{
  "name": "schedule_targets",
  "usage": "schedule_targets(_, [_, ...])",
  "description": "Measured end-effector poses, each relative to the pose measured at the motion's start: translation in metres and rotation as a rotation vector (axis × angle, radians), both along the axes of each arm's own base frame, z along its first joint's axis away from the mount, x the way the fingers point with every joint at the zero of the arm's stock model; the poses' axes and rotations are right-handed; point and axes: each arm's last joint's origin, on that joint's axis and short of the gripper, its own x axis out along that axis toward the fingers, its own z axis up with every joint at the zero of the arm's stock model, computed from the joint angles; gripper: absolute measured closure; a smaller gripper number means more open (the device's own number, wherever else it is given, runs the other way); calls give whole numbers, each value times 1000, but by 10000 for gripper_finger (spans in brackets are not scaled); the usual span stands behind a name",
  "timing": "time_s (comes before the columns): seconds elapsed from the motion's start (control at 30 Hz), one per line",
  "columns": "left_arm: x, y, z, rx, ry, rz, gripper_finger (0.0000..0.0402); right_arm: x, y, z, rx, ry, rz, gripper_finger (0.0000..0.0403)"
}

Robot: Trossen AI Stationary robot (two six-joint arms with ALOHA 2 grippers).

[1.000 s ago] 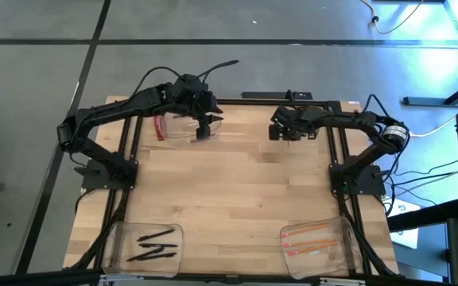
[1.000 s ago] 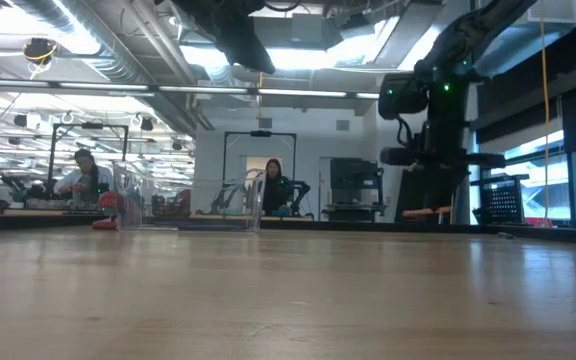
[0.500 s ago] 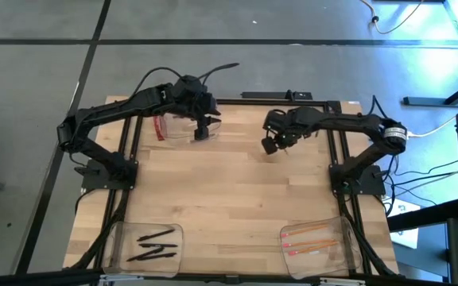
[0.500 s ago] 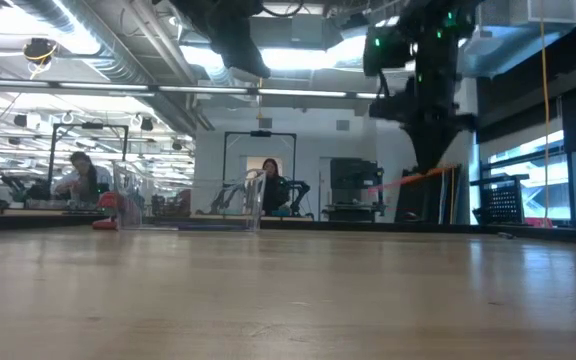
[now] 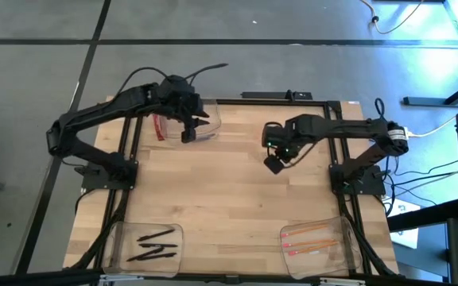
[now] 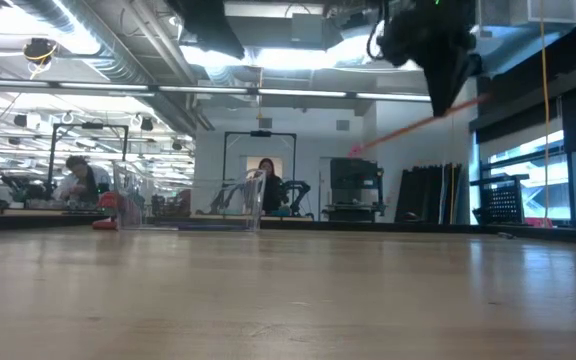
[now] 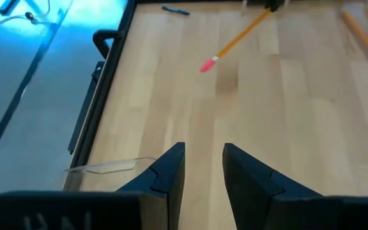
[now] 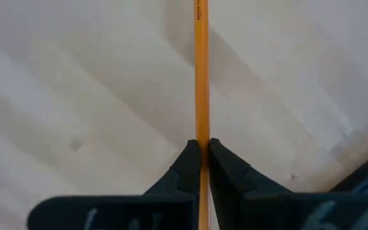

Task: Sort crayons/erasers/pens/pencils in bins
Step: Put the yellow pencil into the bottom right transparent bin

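Observation:
My right gripper (image 5: 275,161) is shut on an orange pencil (image 8: 200,64) above the table's middle right. In the low view the pencil (image 6: 413,125) slants down, with its pink end (image 6: 353,150) lowest. It also shows in the left wrist view (image 7: 238,39). My left gripper (image 5: 188,133) is open and empty over the clear far-left bin (image 5: 205,123). The black pens (image 5: 156,245) lie in the near-left bin (image 5: 126,234). More pencils (image 5: 308,238) lie in the near-right bin (image 5: 344,238). No crayons show. My right gripper pinches the pencil's shaft (image 8: 201,142) between its two fingers. The pencil runs crosswise to the fingers, sticking out on both sides of the fingertips. It is lifted clear of the table and tilted, with its pink end lowest.
A red flat piece (image 5: 159,127) lies at the left end of the far-left bin. The bin's clear edge (image 7: 107,167) shows just below my left fingers. Black frame rails run along the table's left and right sides. People sit in the room beyond the table.
My right gripper has risen and gone toward the table's near edge with the pencil. The pencil has been lifted from near table height to well above it and has tipped to a slant. My left gripper has gone a little up and toward the table's left edge.

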Motion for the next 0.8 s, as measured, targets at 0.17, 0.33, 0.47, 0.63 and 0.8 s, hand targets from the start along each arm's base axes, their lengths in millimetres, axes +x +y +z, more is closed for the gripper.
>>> schedule_targets(0.17, [-13, -10, 12, 14, -33, -15, 305, 1, 28, 18, 37, -24, 125, 382])
schedule_targets(0.33, [-18, -19, 19, 19, -64, -36, 305, -4, 56, 34, 45, -24, 228, 382])
schedule_targets(0.47, [-17, -27, 20, 5, -68, -56, 305, -10, 78, 47, 51, -32, 286, 382])
schedule_targets(0.63, [-15, -38, 17, -7, -38, -103, 305, -20, 104, 64, 91, -47, 351, 388])
schedule_targets(0.8, [-12, -48, 16, -16, -26, -142, 305, -28, 115, 69, 2, -41, 407, 398])
